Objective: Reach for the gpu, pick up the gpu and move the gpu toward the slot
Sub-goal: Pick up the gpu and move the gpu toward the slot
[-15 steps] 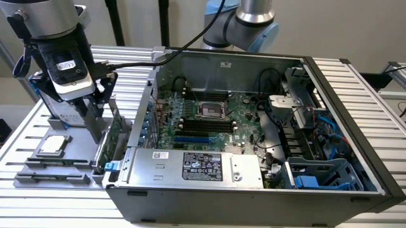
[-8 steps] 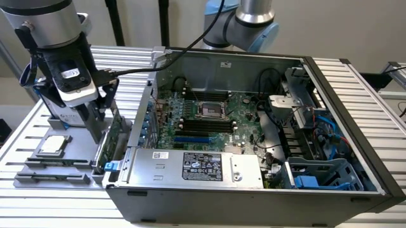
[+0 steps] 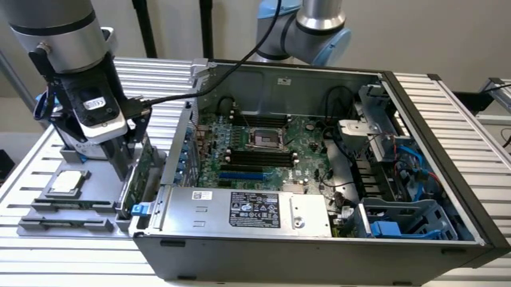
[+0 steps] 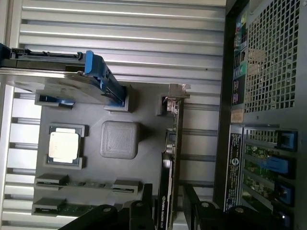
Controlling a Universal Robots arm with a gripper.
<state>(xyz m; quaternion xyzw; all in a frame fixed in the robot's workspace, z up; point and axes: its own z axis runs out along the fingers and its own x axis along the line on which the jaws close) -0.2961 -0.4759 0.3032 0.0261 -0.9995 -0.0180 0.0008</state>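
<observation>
The gpu (image 4: 169,160), a thin green silver-bracketed card, stands on edge beside the computer case (image 4: 268,57).

Little reads clearly here. The black label (image 3: 255,209) on the silver power supply (image 3: 307,206) carries fine white print, too small to make out. White sticker (image 3: 203,194) beside it, same story. Dark strip label (image 4: 235,160) on the case rear, illegible. Pale marks on the gpu (image 4: 169,182) edge read NVIDIA QUADRO.

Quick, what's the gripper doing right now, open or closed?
Gripper: open, jaws on either side of the gpu, with gaps to the card.
</observation>
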